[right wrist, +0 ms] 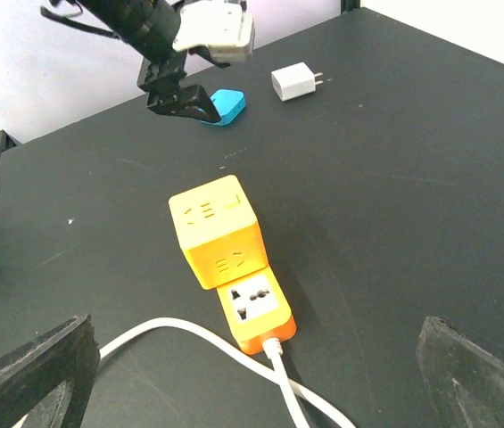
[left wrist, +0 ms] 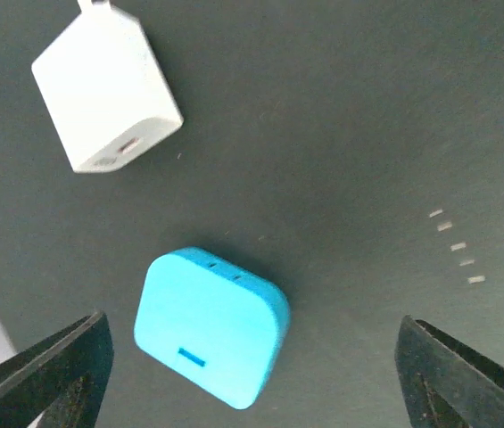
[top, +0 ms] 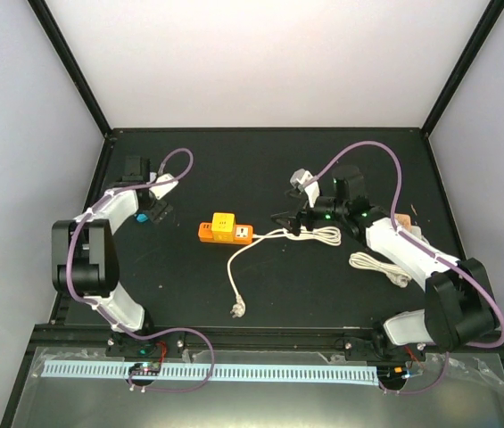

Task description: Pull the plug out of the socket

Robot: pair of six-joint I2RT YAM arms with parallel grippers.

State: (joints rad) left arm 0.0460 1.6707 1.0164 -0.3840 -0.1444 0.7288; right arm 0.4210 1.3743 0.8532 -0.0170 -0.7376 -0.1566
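Note:
A blue plug (left wrist: 209, 339) lies flat on the black table between my left gripper's (left wrist: 252, 366) wide-apart fingers, touching neither; that gripper is open. In the top view the blue plug (top: 143, 217) shows at the far left under the left gripper (top: 151, 214). The orange socket strip (right wrist: 253, 310) lies mid-table with a yellow cube adapter (right wrist: 216, 227) seated on its middle. My right gripper (right wrist: 256, 374) is open and empty, just right of the socket (top: 238, 234).
A white charger (left wrist: 107, 86) lies just beyond the blue plug. The socket's white cord (top: 234, 267) loops toward the front and ends in a plug (top: 235, 309). A coiled white cable (top: 378, 267) lies under the right arm.

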